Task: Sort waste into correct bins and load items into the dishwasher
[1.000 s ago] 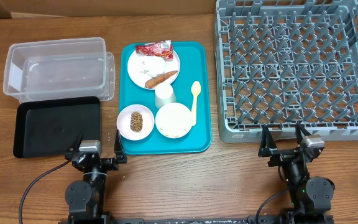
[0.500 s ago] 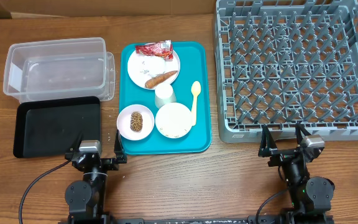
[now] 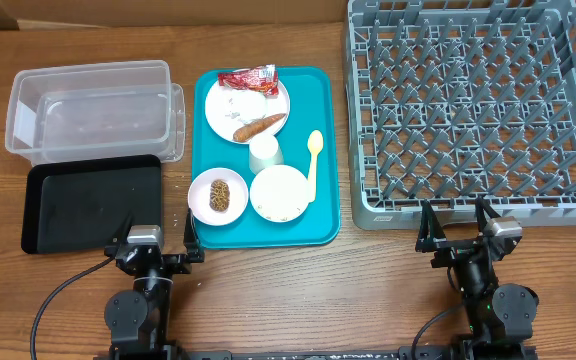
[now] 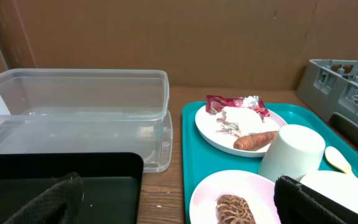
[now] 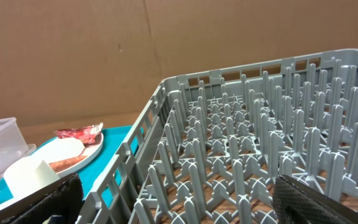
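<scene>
On the teal tray (image 3: 326, 150) a white plate (image 3: 273, 108) holds the red wrapper (image 3: 248, 79), a white napkin (image 3: 236, 103) and a carrot (image 3: 259, 126). A cup (image 3: 265, 154), a bowl (image 3: 203, 188) with a brown food piece (image 3: 219, 195), a second, empty bowl (image 3: 280, 193), and a yellow spoon (image 3: 314, 158) lie nearby. The clear tub (image 3: 93, 110) and black tray (image 3: 88, 205) are at left, the grey rack (image 3: 473, 105) at right. My left gripper (image 3: 158, 243) and right gripper (image 3: 458, 226) are open and empty at the front edge.
A brown cardboard wall stands behind the table (image 4: 166, 37). The wrist views show the wrapper (image 4: 219, 102), carrot (image 4: 253, 140), cup (image 4: 293, 151), tub (image 4: 73, 106) and rack (image 5: 253, 143). Bare wood lies between the arms.
</scene>
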Controlling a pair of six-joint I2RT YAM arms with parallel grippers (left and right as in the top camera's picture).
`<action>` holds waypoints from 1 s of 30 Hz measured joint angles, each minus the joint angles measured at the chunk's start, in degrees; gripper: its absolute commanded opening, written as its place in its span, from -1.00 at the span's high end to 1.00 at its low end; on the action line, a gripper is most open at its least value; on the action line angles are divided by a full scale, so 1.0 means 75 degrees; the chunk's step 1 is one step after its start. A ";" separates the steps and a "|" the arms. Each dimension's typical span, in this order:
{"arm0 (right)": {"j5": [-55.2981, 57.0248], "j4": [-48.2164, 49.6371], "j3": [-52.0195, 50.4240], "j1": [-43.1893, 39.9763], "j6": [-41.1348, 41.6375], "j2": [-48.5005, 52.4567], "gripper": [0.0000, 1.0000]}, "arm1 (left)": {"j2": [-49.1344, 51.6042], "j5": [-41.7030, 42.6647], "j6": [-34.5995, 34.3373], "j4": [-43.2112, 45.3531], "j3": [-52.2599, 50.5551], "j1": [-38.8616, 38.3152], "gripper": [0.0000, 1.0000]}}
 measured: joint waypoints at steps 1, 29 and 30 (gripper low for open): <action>-0.0003 0.0003 0.0000 0.0000 -0.0003 0.0000 -1.00 | 0.0000 0.0000 0.0000 0.0000 -0.0003 0.0000 -1.00; -0.0434 0.0743 0.0096 0.0000 -0.0003 0.0000 -1.00 | 0.0000 0.0554 0.0003 0.1215 0.0073 0.0000 -0.99; -0.0466 0.0691 0.0175 0.0000 -0.0003 0.0000 -1.00 | 0.0000 0.0586 0.0003 0.1174 0.0134 0.0000 -1.00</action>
